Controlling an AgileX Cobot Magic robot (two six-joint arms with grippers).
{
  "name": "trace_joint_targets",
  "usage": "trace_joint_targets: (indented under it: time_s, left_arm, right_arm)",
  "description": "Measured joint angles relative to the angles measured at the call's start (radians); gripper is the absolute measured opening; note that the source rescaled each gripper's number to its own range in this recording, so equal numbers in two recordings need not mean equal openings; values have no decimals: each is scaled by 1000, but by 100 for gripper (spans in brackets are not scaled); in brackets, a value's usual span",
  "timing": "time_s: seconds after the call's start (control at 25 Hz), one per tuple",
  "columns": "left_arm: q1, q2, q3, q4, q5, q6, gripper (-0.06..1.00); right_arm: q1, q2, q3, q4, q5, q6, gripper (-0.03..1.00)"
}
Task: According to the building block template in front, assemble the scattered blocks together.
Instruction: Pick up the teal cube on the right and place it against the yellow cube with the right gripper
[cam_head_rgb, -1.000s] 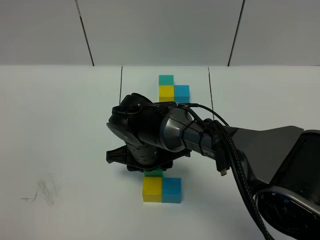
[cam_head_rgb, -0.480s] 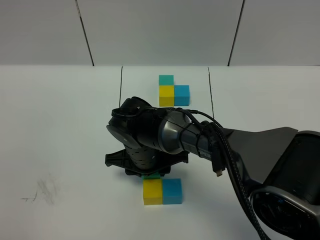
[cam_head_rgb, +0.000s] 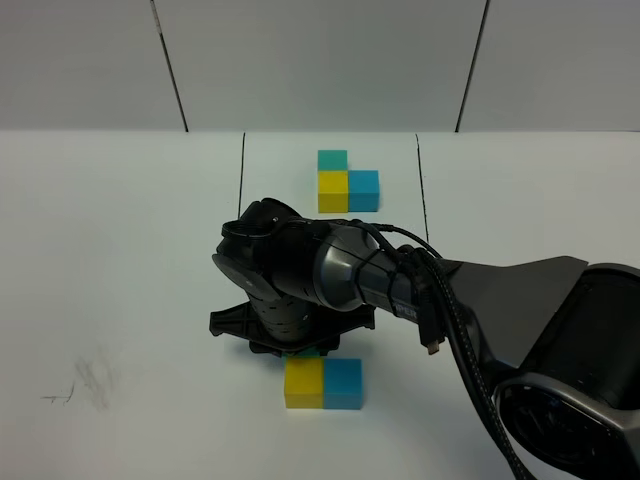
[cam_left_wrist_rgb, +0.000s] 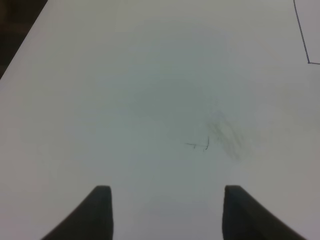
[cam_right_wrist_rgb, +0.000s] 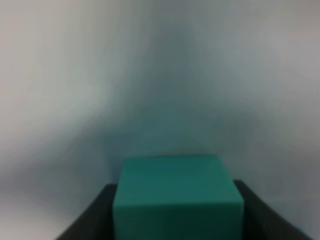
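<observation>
The building block template, a joined teal, yellow and blue L, lies at the back between two black lines. Of the scattered blocks, the yellow cube and the blue cube sit side by side, touching, near the front. The teal cube is held between my right gripper's fingers. In the high view only a sliver of it shows, just behind the yellow cube and under the wrist. My right gripper is shut on it, low over the table. My left gripper is open and empty over bare table.
The white table has a faint pencil scribble at the front left, also seen in the left wrist view. The right arm's black body and cable reach in from the front right. A grey panelled wall stands behind.
My right gripper has sunk and shifted slightly toward the front with the teal cube, hiding more of it. The yellow and blue cubes sit a little nearer the front edge.
</observation>
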Motion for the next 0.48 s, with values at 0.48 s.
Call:
trace_joint_targets:
  time_s: [0.48]
  left_arm:
    - [0,0,0,0,0,0,11]
  right_arm:
    - [-12,6,-9,35,8,-2,25]
